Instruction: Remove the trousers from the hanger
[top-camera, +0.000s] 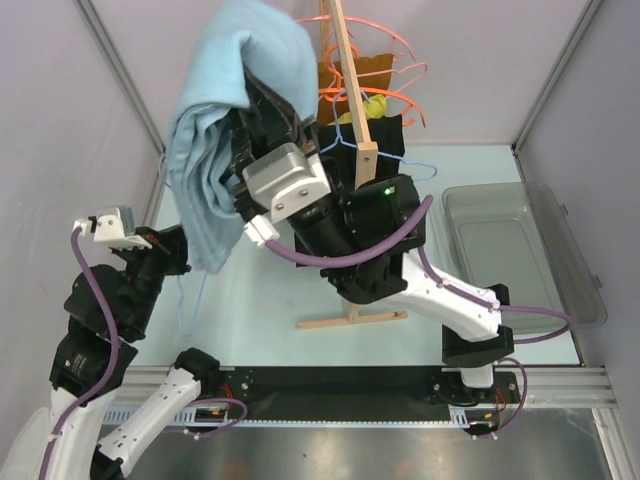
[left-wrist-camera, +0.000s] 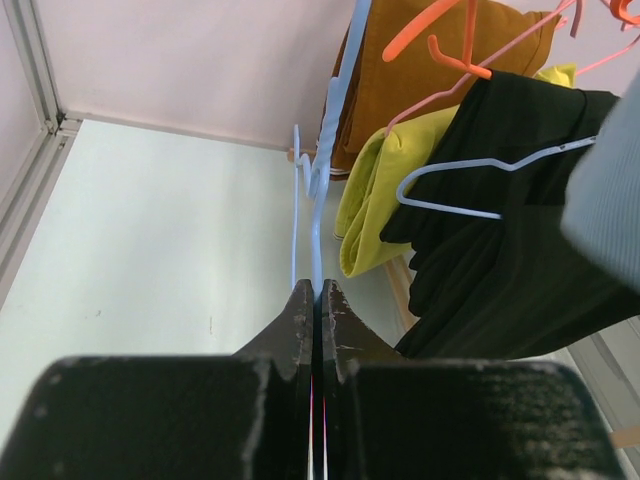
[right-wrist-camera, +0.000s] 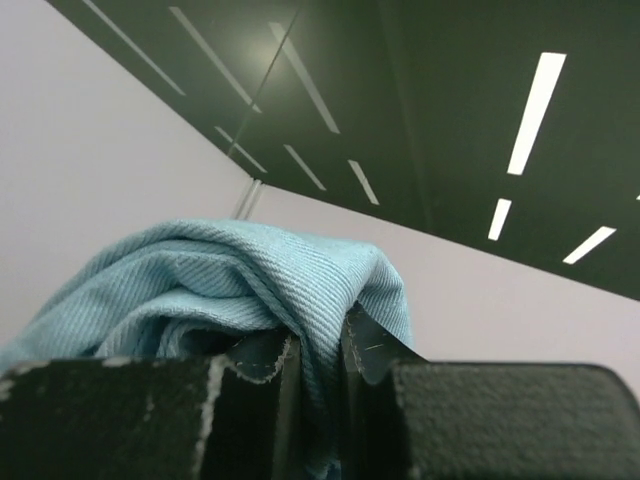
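Observation:
The sky-blue trousers (top-camera: 215, 130) hang in a bunch, lifted high at the back left. My right gripper (top-camera: 268, 112) is shut on a fold of them; its wrist view shows the ribbed blue cloth (right-wrist-camera: 250, 280) pinched between the jaws of the right gripper (right-wrist-camera: 320, 345). My left gripper (top-camera: 178, 250) sits low, below the cloth's hanging end. It (left-wrist-camera: 318, 292) is shut on the thin light-blue wire hanger (left-wrist-camera: 318, 200), which runs straight away from the fingertips. In the top view only a thin piece of the hanger's wire (top-camera: 185, 305) shows under the trousers.
A wooden rack (top-camera: 355, 120) stands mid-table with orange hangers (top-camera: 385, 60), a brown garment (left-wrist-camera: 440, 70), a yellow one (left-wrist-camera: 385, 180), and black garments (left-wrist-camera: 500, 250) on another light-blue hanger (left-wrist-camera: 480, 165). A clear plastic bin (top-camera: 520, 250) is at the right.

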